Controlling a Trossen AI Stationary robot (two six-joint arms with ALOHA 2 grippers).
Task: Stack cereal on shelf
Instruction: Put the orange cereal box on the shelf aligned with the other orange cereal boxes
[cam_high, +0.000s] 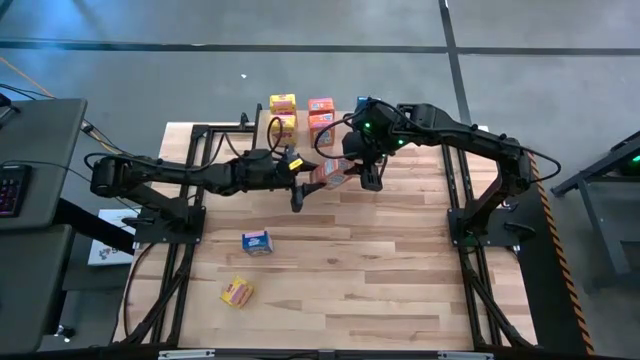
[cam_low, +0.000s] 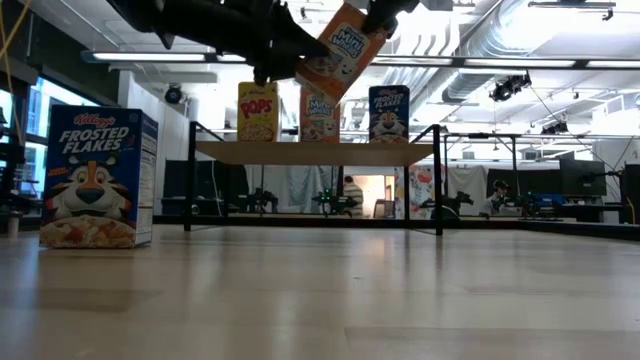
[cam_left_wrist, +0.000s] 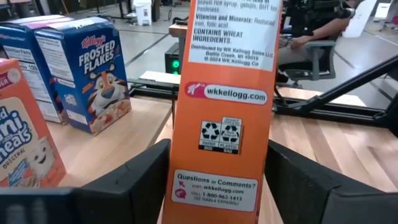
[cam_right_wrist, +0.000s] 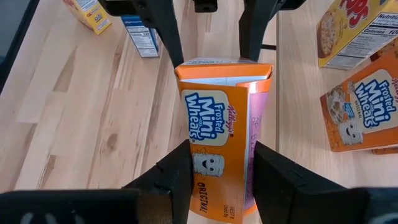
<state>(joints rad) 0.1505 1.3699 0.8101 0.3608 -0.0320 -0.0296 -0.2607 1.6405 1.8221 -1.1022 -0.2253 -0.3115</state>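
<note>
Two end effectors (cam_right_wrist: 216, 165) (cam_left_wrist: 214, 180), one orange box (cam_right_wrist: 221, 124)

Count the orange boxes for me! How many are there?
3. One orange box stands on the shelf, a second stands right behind it, and the third orange box is held up in the air. None seems hidden.

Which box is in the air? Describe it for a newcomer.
Find the small shelf holding boxes. Just in front of it both arms meet at one orange Mini-Wheats box, the right gripper shut on it. Unlike the boxes on the shelf, it hangs tilted in the air.
</note>
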